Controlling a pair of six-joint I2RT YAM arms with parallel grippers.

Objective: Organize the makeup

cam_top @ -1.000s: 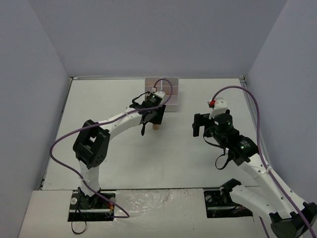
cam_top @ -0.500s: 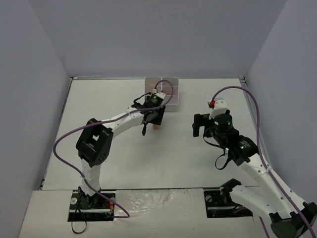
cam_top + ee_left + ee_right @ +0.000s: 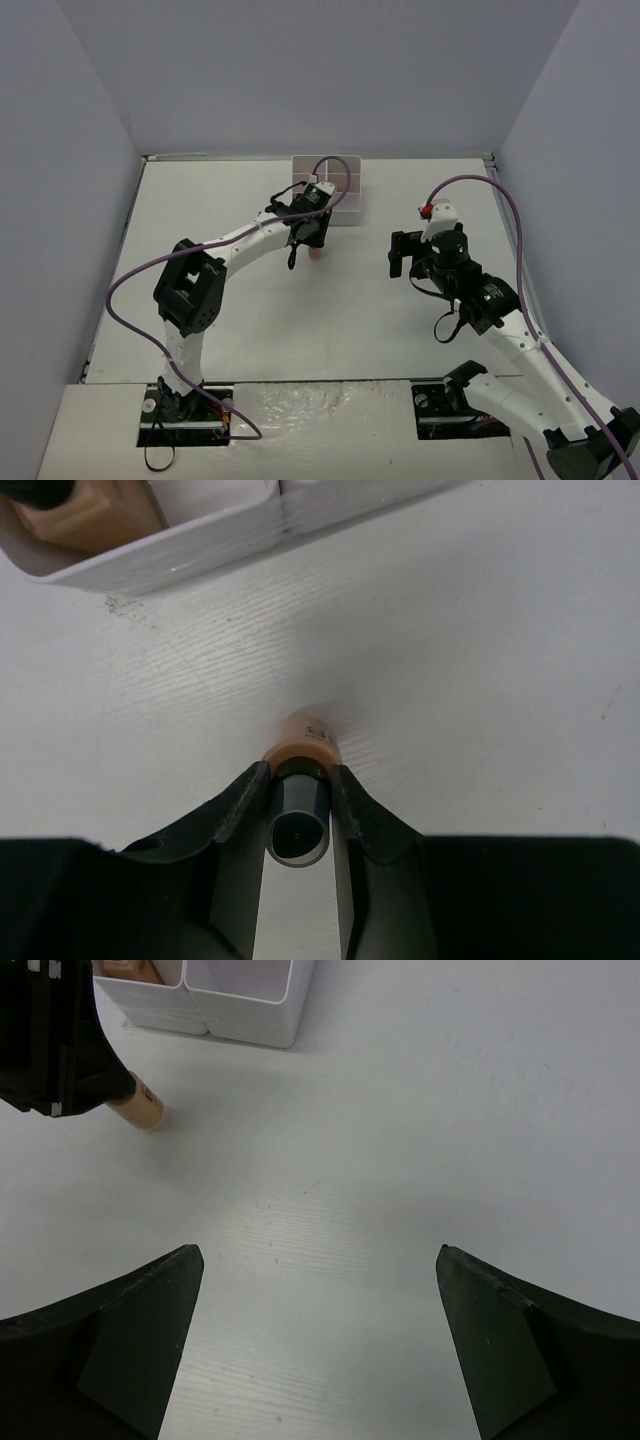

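Left wrist camera gave us the clearest look. The left gripper had its jaws clenched on the black cap of a tan bottle, one finger pressed to each side. The bottle's tan end seemed to touch the white tabletop, near the white compartment box but apart from its wall. A second tan bottle lay inside the box's corner compartment.

From the top external camera we saw the left gripper just beside the box's near edge, with the tan bottle poking out beneath it. The right gripper hovered well apart to the right. Its jaws were spread wide and held nothing.
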